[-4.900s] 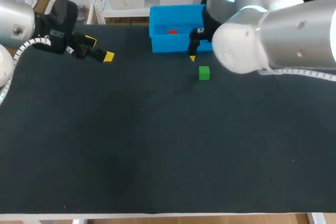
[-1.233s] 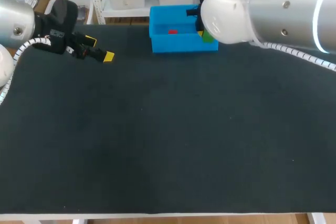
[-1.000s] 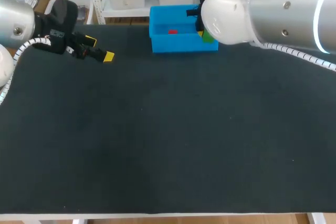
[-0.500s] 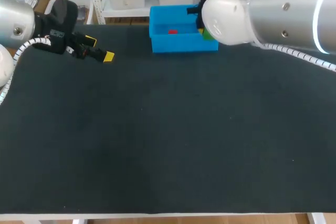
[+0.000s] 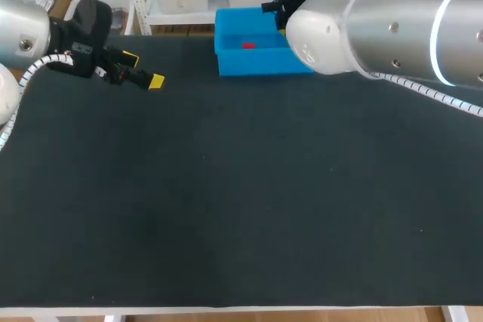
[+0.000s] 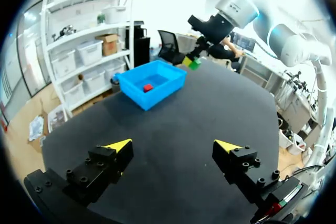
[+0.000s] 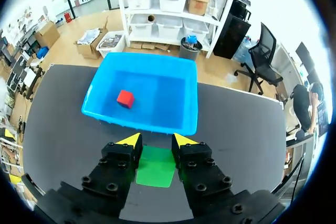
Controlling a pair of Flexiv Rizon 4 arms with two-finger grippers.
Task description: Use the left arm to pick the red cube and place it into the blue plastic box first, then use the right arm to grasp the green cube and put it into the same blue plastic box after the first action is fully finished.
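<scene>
The blue plastic box [image 5: 260,64] stands at the table's far edge with the red cube [image 5: 247,45] lying inside it. In the right wrist view my right gripper [image 7: 156,140] is shut on the green cube [image 7: 156,165], held in the air just short of the box's near wall [image 7: 140,123]; the red cube [image 7: 125,98] lies ahead in the box. The head view hides this gripper and the green cube behind my right arm. My left gripper [image 5: 140,70] hangs open and empty over the far left of the table, well away from the box [image 6: 157,95].
Black mat [image 5: 226,201] covers the whole table, with a light front edge. From the left wrist view the green cube [image 6: 195,65] shows in my right arm's yellow fingertips, past the box's far corner.
My right arm has swung toward the far side, and the green cube, visible beside the box earlier, is now hidden behind it in the head view. The left arm has stayed put.
</scene>
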